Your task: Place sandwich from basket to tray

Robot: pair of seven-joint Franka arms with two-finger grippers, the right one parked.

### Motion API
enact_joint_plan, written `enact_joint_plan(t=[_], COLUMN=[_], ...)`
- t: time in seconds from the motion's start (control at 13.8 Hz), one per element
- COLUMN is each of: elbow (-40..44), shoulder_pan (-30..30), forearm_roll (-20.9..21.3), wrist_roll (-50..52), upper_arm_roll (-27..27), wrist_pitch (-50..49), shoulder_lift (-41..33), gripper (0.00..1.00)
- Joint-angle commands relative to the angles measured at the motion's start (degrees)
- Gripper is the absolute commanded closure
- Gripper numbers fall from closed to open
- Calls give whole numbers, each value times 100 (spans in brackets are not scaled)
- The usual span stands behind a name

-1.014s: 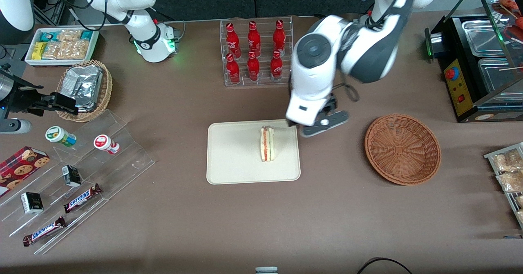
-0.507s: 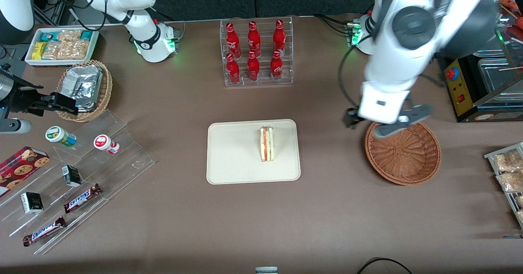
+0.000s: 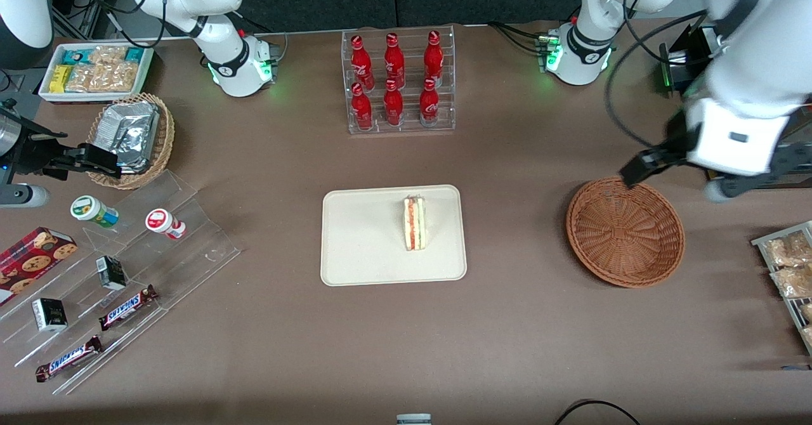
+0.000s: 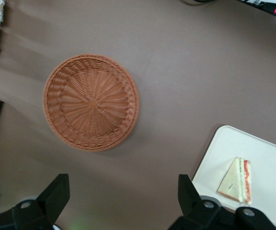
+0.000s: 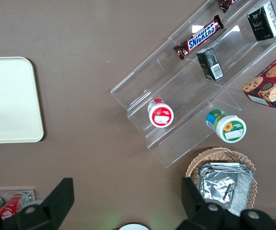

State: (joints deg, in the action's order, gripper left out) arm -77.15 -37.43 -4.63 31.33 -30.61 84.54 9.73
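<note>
The sandwich stands on its edge on the cream tray, red and green filling facing up. The reddish-brown wicker basket holds nothing and sits toward the working arm's end of the table. My left gripper hovers high over the table farther from the front camera than the basket, a little to its tray side. In the left wrist view the gripper is open, its dark fingers wide apart with only bare table between them; the basket, tray and sandwich all show there.
A clear rack of red bottles stands farther from the front camera than the tray. A black warmer cabinet and a rack of snack packets flank the basket. An acrylic display shelf and a tan foil-packet basket sit toward the parked arm's end.
My left gripper swung from the tray's edge toward the working arm's end of the table. The sandwich stayed on the tray.
</note>
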Motion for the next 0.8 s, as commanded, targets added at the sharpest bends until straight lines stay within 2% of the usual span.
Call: enact_joint_plan(t=[0.0, 0.14, 0.22, 0.36, 0.51, 0.58, 0.72], elbow=[78, 95, 95, 87, 87, 69, 43], shoulder_pan=[979, 1918, 2515, 3299, 4099, 4338, 4358], forearm_roll=[-152, -143, -82, 242, 305, 314, 332], wrist_roll=[-530, -995, -1058, -1059, -1103, -1190, -1322], upper_arm_roll=[712, 1615, 2385, 3355, 4173, 4430, 4415], wrist_pitch=[-305, -551, -587, -614, -815, -877, -948], shoulder_lift=[-216, -270, -296, -340, -427, -480, -586], gripper=[0, 0, 0, 0, 0, 0, 0])
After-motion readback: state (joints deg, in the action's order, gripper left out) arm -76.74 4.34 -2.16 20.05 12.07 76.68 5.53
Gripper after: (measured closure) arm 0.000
